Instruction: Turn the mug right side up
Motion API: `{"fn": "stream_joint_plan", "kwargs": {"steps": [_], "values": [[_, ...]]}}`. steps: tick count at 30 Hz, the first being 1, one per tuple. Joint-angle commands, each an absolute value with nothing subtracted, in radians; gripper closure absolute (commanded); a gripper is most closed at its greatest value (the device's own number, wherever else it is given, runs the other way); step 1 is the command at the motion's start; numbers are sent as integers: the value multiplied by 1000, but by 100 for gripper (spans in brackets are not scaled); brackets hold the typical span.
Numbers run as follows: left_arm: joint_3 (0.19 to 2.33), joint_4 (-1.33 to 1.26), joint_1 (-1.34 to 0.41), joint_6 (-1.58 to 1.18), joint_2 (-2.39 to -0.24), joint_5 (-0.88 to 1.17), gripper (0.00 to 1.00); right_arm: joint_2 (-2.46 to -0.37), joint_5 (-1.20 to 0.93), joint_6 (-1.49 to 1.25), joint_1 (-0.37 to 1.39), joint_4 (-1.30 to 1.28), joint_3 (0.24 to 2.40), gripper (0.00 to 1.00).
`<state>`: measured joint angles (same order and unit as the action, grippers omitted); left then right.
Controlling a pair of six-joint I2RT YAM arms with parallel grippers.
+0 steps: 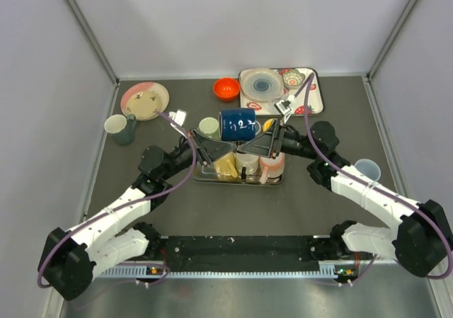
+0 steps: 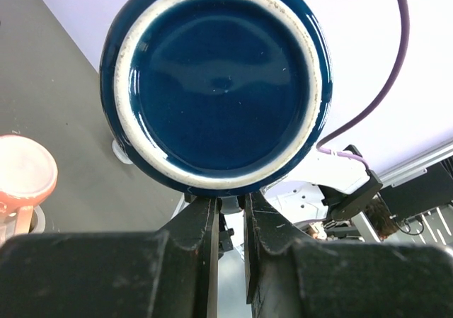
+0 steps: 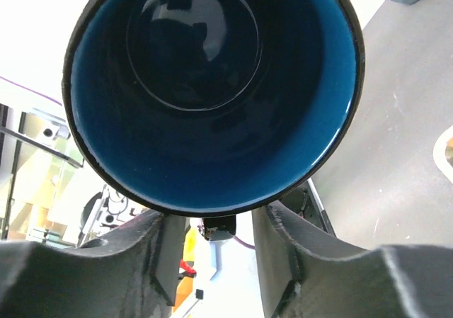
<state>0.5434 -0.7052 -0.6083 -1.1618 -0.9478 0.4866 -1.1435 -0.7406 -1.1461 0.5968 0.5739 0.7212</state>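
Note:
The dark blue mug [image 1: 238,124] hangs on its side in the air above the drying rack, its handle underneath. My left gripper [image 1: 226,143] comes in from the left and is shut on the handle just below the mug's base [image 2: 221,84]; its jaws [image 2: 228,203] stand only a narrow slit apart. My right gripper [image 1: 249,142] faces the mug's mouth [image 3: 212,84] from the right. Its fingers [image 3: 216,222] are spread to either side of the handle's end under the rim, with a gap on both sides.
Under the mug, a metal rack [image 1: 237,179] holds a yellow cup [image 1: 226,163] and a pink cup [image 1: 272,163]. A green cup [image 1: 208,127], a teal mug [image 1: 119,127], a pink plate [image 1: 144,100], a red bowl [image 1: 226,88], a dish tray [image 1: 318,98] and a pale blue cup [image 1: 365,168] stand around.

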Motion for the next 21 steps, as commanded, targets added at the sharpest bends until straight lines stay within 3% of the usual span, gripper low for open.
{"fn": "stream_joint_plan", "kwargs": {"steps": [1,6,7,8,9,13,16,17,21], "values": [[554,-842,-620,-1163,-951,558,100,-1163,-744,-1173,594,695,788,62],[551,-838,-623,-1157,-956,569,100,-1196,-755,-1213,595,733,793,76],[549,-838,-626,-1152,-954,571,100,-1201,-759,-1218,597,739,793,81],[551,-836,-626,-1151,-956,578,100,-1207,-762,-1219,597,750,795,95],[548,-836,-627,-1149,-959,581,100,-1207,-761,-1221,595,744,795,100],[543,-816,-629,-1126,-947,581,100,-1172,-718,-1164,597,678,798,100],[538,-766,-627,-1074,-924,552,100,-1100,-655,-1025,594,485,840,100],[535,-732,-627,-1065,-905,536,87,-1082,-637,-952,595,422,854,100],[508,-721,-623,-1034,-859,448,60,-1022,-585,-839,594,186,914,100]]}}
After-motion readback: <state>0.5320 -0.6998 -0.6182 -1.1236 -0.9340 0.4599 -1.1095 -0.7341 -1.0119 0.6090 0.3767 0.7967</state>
